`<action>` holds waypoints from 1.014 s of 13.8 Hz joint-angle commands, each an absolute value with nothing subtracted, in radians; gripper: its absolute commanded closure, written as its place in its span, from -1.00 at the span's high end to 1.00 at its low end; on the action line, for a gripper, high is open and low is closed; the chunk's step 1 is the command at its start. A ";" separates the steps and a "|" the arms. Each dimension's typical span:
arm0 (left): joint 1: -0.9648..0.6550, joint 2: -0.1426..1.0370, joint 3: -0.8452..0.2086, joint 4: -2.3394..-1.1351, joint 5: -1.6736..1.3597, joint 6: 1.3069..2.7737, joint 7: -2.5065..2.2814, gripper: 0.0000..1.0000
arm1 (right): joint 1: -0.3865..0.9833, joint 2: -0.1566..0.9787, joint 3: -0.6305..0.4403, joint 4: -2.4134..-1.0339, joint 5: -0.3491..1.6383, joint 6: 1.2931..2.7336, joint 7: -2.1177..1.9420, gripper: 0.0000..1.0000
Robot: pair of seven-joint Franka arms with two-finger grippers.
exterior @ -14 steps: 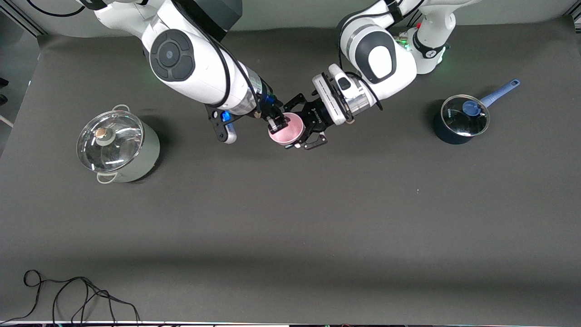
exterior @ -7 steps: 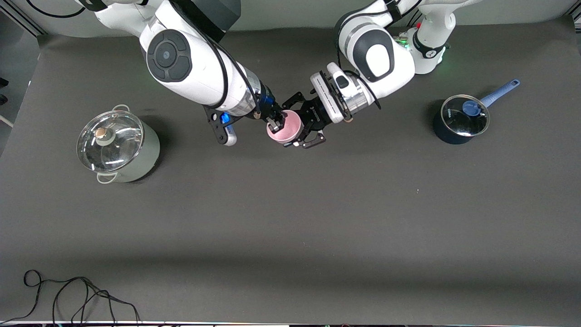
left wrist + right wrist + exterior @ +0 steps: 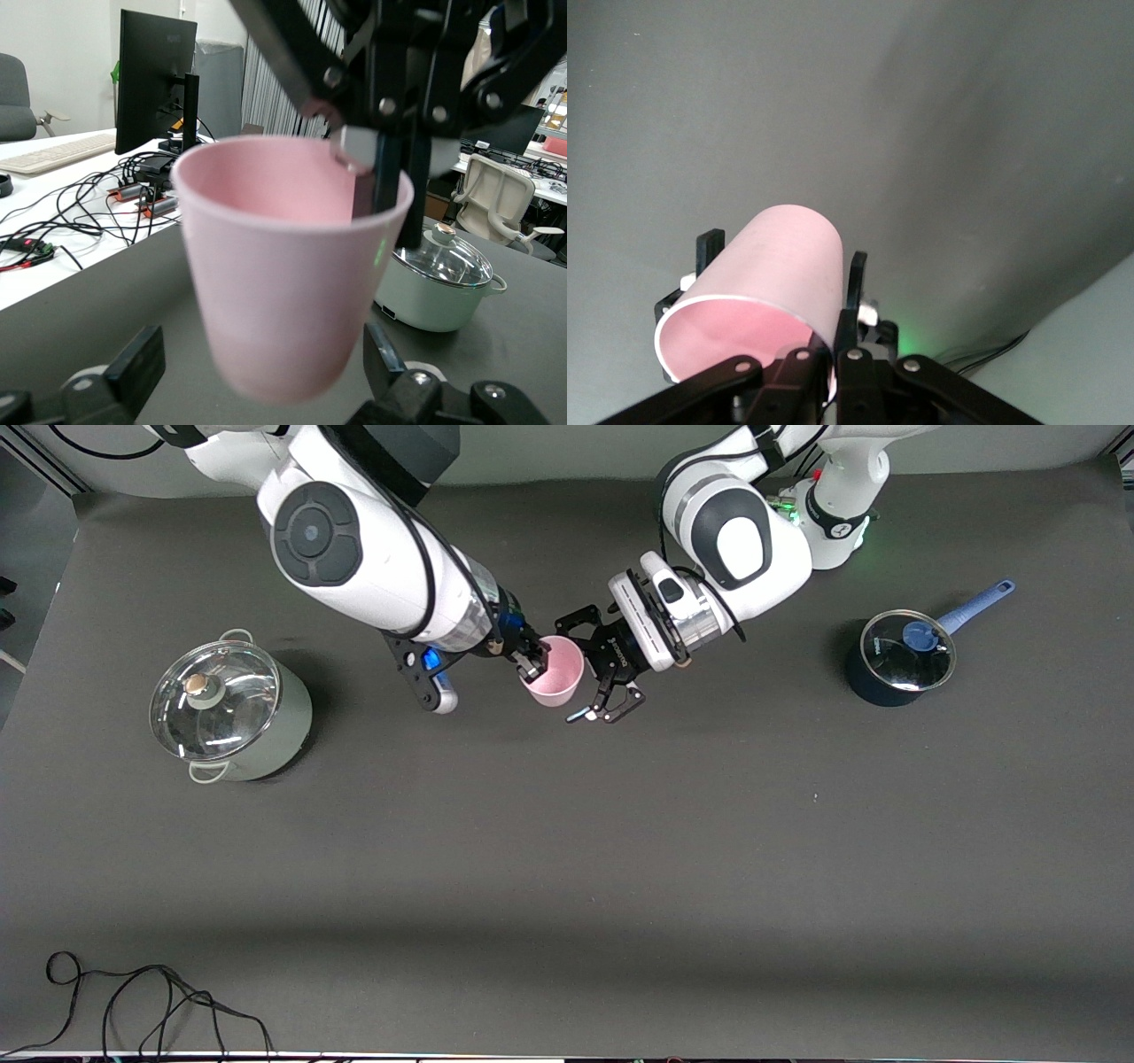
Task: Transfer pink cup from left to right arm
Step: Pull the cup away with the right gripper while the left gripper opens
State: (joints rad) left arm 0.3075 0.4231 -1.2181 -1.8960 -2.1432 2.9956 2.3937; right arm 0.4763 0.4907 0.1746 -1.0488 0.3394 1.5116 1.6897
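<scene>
The pink cup (image 3: pixel 555 673) hangs upright over the middle of the table, toward the robots' bases. My right gripper (image 3: pixel 534 662) is shut on its rim, one finger inside the cup and one outside. This shows in the right wrist view (image 3: pixel 835 350), where only the cup's wall is between the jaws. My left gripper (image 3: pixel 576 669) is open. In the left wrist view its fingers (image 3: pixel 133 372) stand on both sides of the cup's (image 3: pixel 283 266) base, apart from the wall. The right gripper (image 3: pixel 372 168) pinches the rim there too.
A pale-green pot with a glass lid (image 3: pixel 226 708) stands toward the right arm's end and shows in the left wrist view (image 3: pixel 438 288). A dark-blue saucepan with a blue handle (image 3: pixel 899 657) stands toward the left arm's end. A black cable (image 3: pixel 151 1001) lies at the near edge.
My left gripper's fingers have spread away from the cup. The cup, held by my right gripper, has shifted slightly toward the right arm's end.
</scene>
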 commanded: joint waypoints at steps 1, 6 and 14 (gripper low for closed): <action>0.296 0.434 -1.212 -1.884 -2.157 3.005 2.385 0.98 | 0.436 0.492 0.170 -1.011 0.311 1.448 1.574 -1.00; 0.296 0.489 -1.161 -1.896 -2.149 3.014 2.385 0.98 | 0.298 0.453 0.167 -1.012 0.244 1.301 1.205 -1.00; 0.330 0.515 -1.149 -1.835 -2.141 3.344 2.226 0.99 | 0.062 0.411 0.173 -1.087 0.043 1.213 0.509 -1.00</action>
